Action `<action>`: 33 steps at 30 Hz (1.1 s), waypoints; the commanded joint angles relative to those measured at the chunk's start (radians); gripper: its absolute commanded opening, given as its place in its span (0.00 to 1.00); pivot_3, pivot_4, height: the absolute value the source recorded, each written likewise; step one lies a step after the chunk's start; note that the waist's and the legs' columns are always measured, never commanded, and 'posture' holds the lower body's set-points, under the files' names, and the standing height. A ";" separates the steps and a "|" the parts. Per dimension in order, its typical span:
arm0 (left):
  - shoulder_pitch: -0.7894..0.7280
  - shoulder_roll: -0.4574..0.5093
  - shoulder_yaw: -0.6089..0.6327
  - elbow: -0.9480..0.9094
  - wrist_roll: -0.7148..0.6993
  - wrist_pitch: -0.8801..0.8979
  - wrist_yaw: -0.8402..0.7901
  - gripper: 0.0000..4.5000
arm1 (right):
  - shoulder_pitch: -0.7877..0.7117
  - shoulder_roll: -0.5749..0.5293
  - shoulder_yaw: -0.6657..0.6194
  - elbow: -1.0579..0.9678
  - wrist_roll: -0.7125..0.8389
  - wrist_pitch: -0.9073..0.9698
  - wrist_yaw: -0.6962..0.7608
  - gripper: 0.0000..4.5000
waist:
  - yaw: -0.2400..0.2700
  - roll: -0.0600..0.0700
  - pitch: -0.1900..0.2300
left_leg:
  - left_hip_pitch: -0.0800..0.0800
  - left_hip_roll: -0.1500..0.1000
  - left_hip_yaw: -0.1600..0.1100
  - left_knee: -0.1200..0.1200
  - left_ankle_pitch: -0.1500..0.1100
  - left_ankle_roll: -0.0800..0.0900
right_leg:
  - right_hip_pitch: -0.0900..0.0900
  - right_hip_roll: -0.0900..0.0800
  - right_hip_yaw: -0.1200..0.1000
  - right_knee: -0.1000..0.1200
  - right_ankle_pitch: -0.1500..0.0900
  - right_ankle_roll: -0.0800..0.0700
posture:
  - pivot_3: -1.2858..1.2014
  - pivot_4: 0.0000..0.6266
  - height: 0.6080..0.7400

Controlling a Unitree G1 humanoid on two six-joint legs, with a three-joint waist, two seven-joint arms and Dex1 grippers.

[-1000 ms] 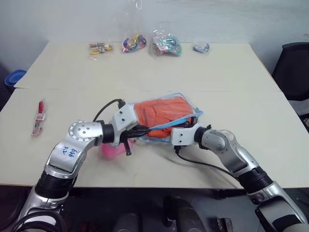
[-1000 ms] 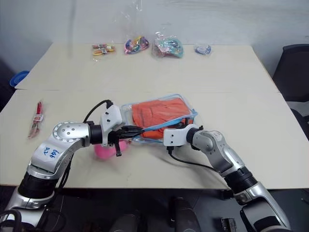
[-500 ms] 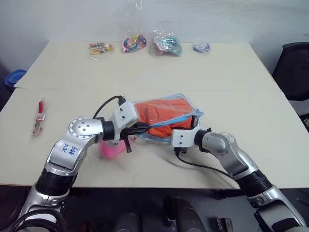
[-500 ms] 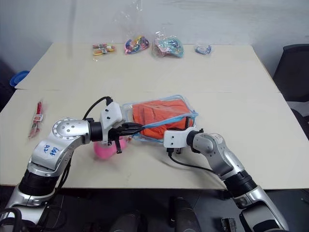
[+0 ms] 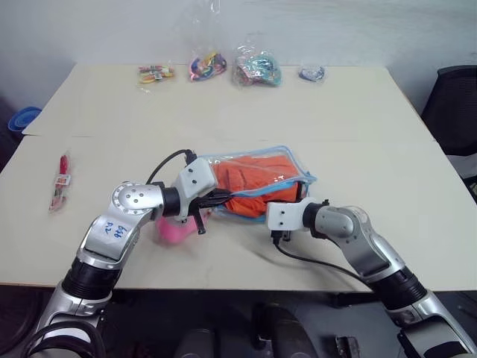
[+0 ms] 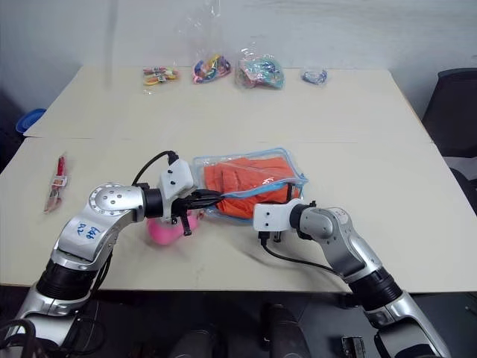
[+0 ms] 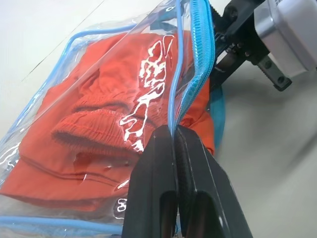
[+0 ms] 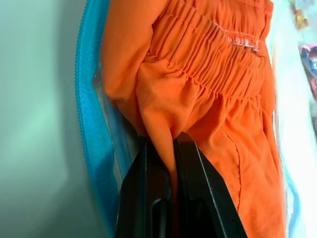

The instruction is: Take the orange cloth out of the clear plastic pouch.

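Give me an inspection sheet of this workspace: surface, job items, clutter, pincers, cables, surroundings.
Surface: two pale tables butted together, seam running across.
Job's things: clear plastic pouch with blue edging lies near the front; orange cloth mostly inside, a fold poking out of the open mouth; pink plush charm beside the pouch.
Clutter: four small bags of colourful items along the far edge; a red packet at the left.
Pincers: left pincer shut on the pouch's blue zipper edge; right pincer shut on the cloth fold.
Cables: black cable looping over the left wrist, another trailing on the table under the right forearm.
Surroundings: black chair at right; blue object at left.
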 commanded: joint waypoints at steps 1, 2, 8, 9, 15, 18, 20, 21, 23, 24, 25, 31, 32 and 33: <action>-0.044 -0.021 -0.010 0.038 0.044 -0.037 0.034 0.00 | 0.033 -0.004 -0.068 -0.181 0.125 0.124 0.093 0.01 | 0.003 0.000 0.000 | 0.000 0.000 0.000 0.000 0.000 0.000 | 0.000 0.000 0.000 0.000 0.000 0.000 | 0.52 0.24 1.00; -0.057 -0.033 -0.014 0.054 0.051 -0.040 0.040 0.00 | 0.050 -0.009 -0.082 -0.235 0.170 0.165 0.127 0.01 | 0.004 0.000 0.000 | -0.001 0.000 -0.001 0.000 0.000 0.000 | 0.000 0.000 -0.001 -0.001 0.000 0.000 | 0.52 0.24 1.00; -0.140 -0.122 -0.019 0.122 0.051 -0.029 0.066 0.00 | 0.121 -0.091 -0.081 -0.402 0.232 0.227 0.217 0.01 | 0.007 0.000 0.000 | -0.003 0.000 -0.003 0.000 -0.001 0.001 | 0.000 -0.001 -0.004 -0.002 0.000 0.001 | 0.52 0.24 1.00; -0.149 -0.129 -0.025 0.133 0.058 -0.036 0.064 0.00 | 0.130 -0.102 -0.087 -0.414 0.237 0.229 0.217 0.01 | 0.007 0.000 0.000 | -0.003 0.000 -0.003 0.000 -0.001 0.001 | 0.000 -0.001 -0.004 -0.003 0.001 0.001 | 0.52 0.24 1.00; -0.141 -0.106 -0.074 0.213 0.141 -0.143 0.046 0.00 | 0.165 -0.212 -0.239 -0.519 0.359 0.296 0.280 0.01 | 0.002 0.000 0.000 | -0.002 0.000 -0.002 0.000 -0.001 0.001 | 0.000 0.000 -0.003 -0.002 0.001 0.001 | 0.52 0.24 1.00; -0.132 -0.087 -0.093 0.264 0.189 -0.221 0.044 0.00 | 0.180 -0.296 -0.389 -0.594 0.500 0.415 0.349 0.01 | 0.006 0.000 0.000 | -0.002 0.000 -0.003 0.000 0.000 0.001 | 0.000 0.000 -0.004 -0.002 0.001 0.001 | 0.52 0.24 1.00; -0.126 -0.078 -0.104 0.293 0.216 -0.266 0.044 0.00 | 0.174 -0.342 -0.504 -0.641 0.628 0.534 0.390 0.01 | 0.006 0.000 0.000 | -0.002 0.000 -0.003 0.000 -0.001 0.001 | 0.001 -0.001 -0.004 -0.003 0.001 0.001 | 0.52 0.24 1.00; -0.122 -0.077 -0.107 0.304 0.222 -0.281 0.040 0.00 | 0.166 -0.369 -0.571 -0.659 0.705 0.599 0.416 0.01 | 0.006 0.000 0.000 | -0.002 0.000 -0.003 0.000 -0.001 0.001 | 0.001 -0.001 -0.004 -0.003 0.001 0.001 | 0.52 0.24 1.00; -0.113 -0.078 -0.112 0.319 0.231 -0.307 0.033 0.00 | 0.142 -0.439 -0.720 -0.658 0.840 0.713 0.468 0.01 | 0.008 0.000 0.000 | -0.002 0.000 -0.004 0.000 -0.001 0.001 | 0.000 -0.001 -0.004 -0.003 0.001 0.001 | 0.52 0.24 1.00; -0.111 -0.078 -0.114 0.324 0.234 -0.319 0.027 0.00 | 0.134 -0.469 -0.765 -0.643 0.872 0.739 0.477 0.01 | 0.009 0.000 0.000 | -0.002 0.000 -0.004 -0.001 -0.001 0.002 | 0.000 -0.001 -0.004 -0.003 0.001 0.001 | 0.52 0.24 1.00; -0.107 -0.079 -0.114 0.325 0.235 -0.329 0.020 0.00 | 0.124 -0.503 -0.802 -0.587 0.859 0.728 0.472 0.01 | 0.010 0.000 0.000 | -0.002 0.000 -0.004 -0.001 -0.001 0.002 | 0.000 -0.001 -0.004 -0.003 0.001 0.001 | 0.52 0.24 1.00; -0.082 -0.056 -0.109 0.314 0.228 -0.376 -0.037 0.00 | 0.059 -0.562 -0.798 -0.213 0.675 0.541 0.271 0.01 | 0.015 -0.001 0.000 | -0.002 0.000 -0.001 0.000 -0.002 0.004 | 0.001 -0.001 -0.002 -0.005 0.001 0.002 | 0.52 0.24 1.00; -0.078 -0.053 -0.106 0.311 0.225 -0.378 -0.044 0.00 | 0.068 -0.541 -0.788 -0.146 0.640 0.483 0.230 0.01 | 0.015 -0.001 0.000 | -0.002 0.000 0.000 -0.001 -0.002 0.004 | 0.001 -0.002 -0.002 -0.005 0.001 0.002 | 0.52 0.24 1.00; -0.076 -0.051 -0.102 0.310 0.225 -0.378 -0.047 0.00 | 0.089 -0.519 -0.783 -0.100 0.617 0.431 0.203 0.01 | 0.016 -0.001 0.000 | -0.002 0.000 0.000 -0.001 -0.002 0.004 | 0.001 -0.002 -0.002 -0.005 0.001 0.002 | 0.52 0.24 1.00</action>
